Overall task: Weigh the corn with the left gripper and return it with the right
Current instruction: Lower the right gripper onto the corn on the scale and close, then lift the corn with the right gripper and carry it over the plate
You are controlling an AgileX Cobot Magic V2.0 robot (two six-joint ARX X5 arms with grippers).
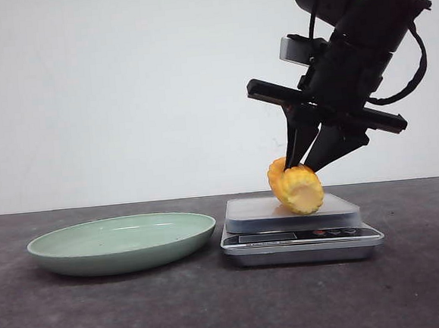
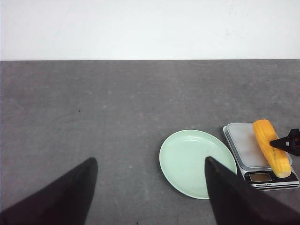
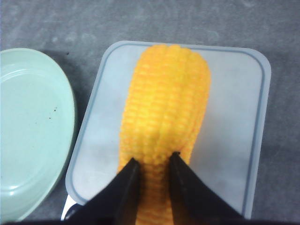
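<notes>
Looks like the return step: the right gripper (image 1: 311, 159) is pinching the corn (image 1: 297, 187) on the scale (image 1: 301, 230). Next it's needing a lift, then carrying sideways to the green plate (image 1: 122, 244) beside it.

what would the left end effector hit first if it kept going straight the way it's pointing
Probably the bare dark table: nothing lies between its open fingers. The green plate sits just off that line, though depth is hard to judge.
</notes>
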